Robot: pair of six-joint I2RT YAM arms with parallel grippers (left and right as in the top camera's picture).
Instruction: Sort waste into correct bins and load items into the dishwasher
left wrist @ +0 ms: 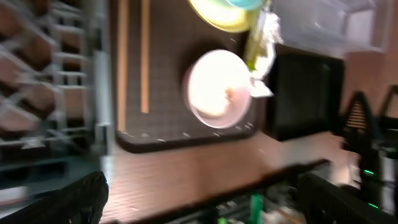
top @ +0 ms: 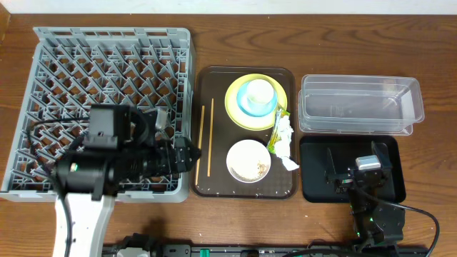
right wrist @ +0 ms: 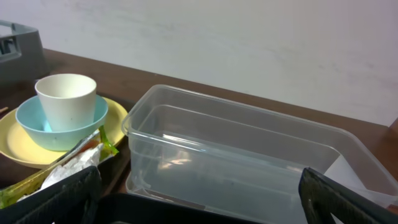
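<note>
A brown serving tray (top: 214, 86) holds a yellow plate (top: 234, 107) with a light blue bowl (top: 245, 107) and a white cup (top: 259, 91) stacked on it. Also on it are a white bowl (top: 248, 160) with food grains, two chopsticks (top: 210, 139), a green-and-yellow wrapper (top: 279, 123) and a tissue (top: 286, 143). My left gripper (top: 187, 155) hangs open and empty over the front right corner of the grey dishwasher rack (top: 107, 71), short of the tray. My right gripper (top: 357, 153) is open and empty above the black tray (top: 314, 178), facing the clear tub (right wrist: 249, 155).
The blurred left wrist view shows the white bowl (left wrist: 217, 87), chopsticks (left wrist: 144, 56) and bare wooden table (left wrist: 205, 162) toward the front edge. The clear tub (top: 360, 106) sits behind the black tray at right. The cup (right wrist: 65, 99) and wrapper (right wrist: 74, 155) lie left of the tub.
</note>
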